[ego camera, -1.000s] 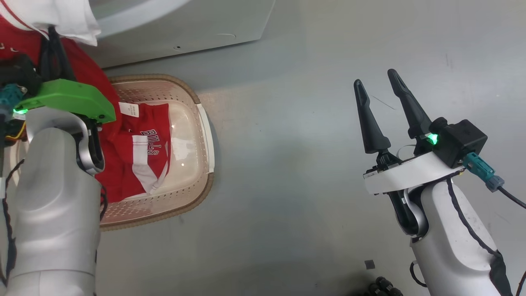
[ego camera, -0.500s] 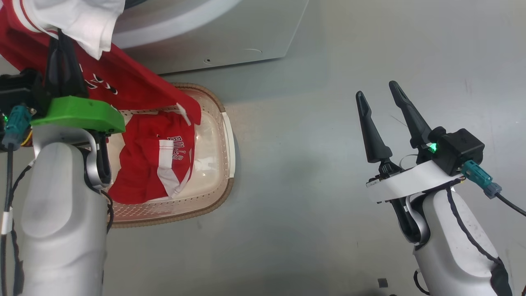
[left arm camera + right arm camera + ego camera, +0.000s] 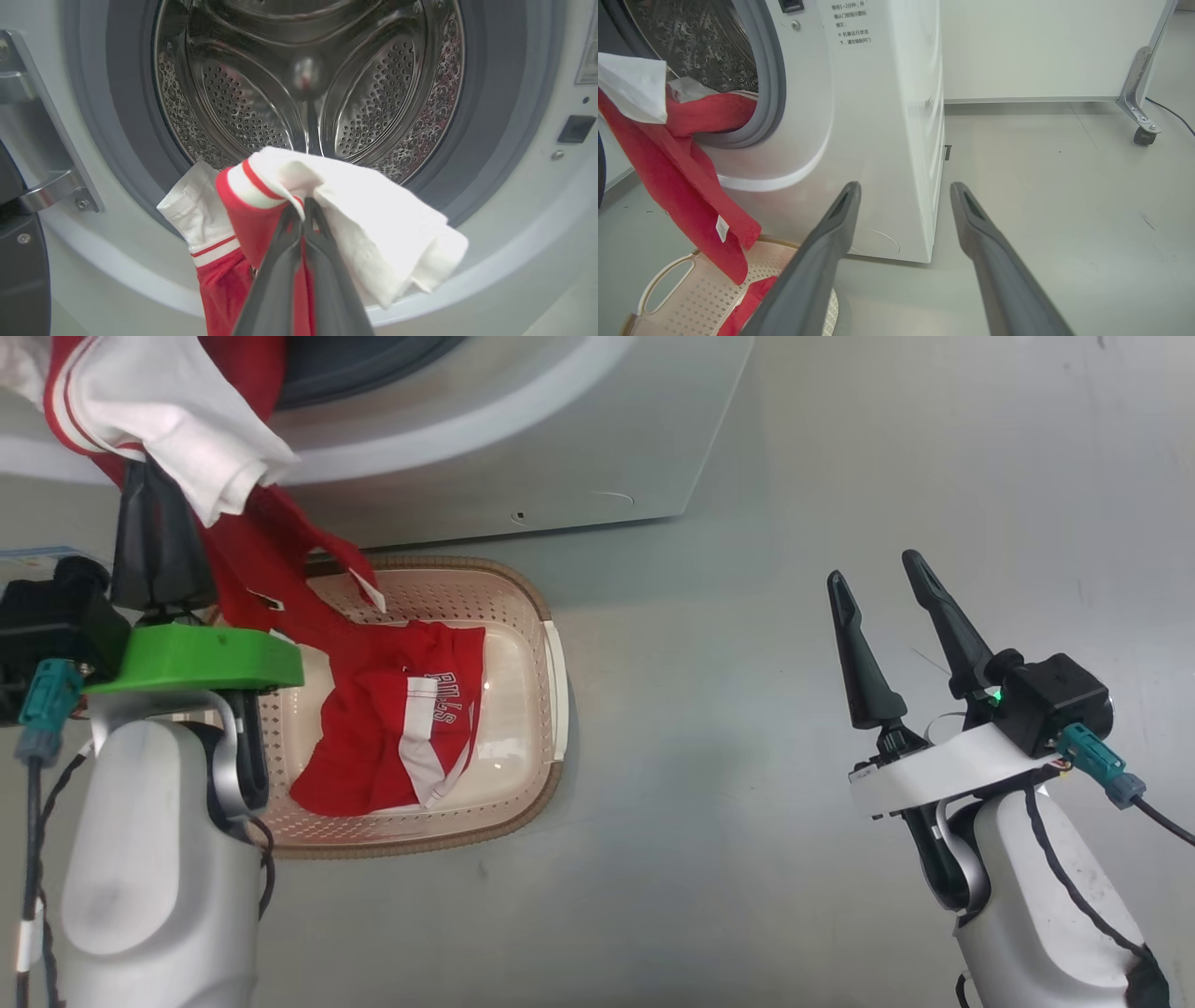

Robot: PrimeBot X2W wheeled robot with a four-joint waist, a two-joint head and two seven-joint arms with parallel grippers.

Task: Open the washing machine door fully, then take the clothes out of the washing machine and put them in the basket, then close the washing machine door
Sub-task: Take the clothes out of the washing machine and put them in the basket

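The white washing machine [image 3: 560, 448] stands with its steel drum [image 3: 308, 70] open; a dark edge of the door [image 3: 21, 280] hangs by the hinge at the left. My left gripper [image 3: 303, 210] is shut on a red and white garment [image 3: 373, 224] just outside the grey gasket [image 3: 486, 140]. That garment [image 3: 677, 186] trails from the drum mouth down toward the cream basket [image 3: 523, 803]. A second red "BULLS" garment [image 3: 401, 728] lies in the basket. My right gripper [image 3: 872, 569] is open and holds nothing, over the floor to the right.
Grey floor [image 3: 747, 859] spreads to the right of the basket and machine. A white wall panel [image 3: 1041, 46] stands behind, with a metal frame leg on a caster [image 3: 1141, 135] and a black cable [image 3: 1171, 114] at the far right.
The head camera has shifted, bringing more of the machine front into view. The held garment's red tail has swung from across the basket's back rim to its back left. The right gripper stays open.
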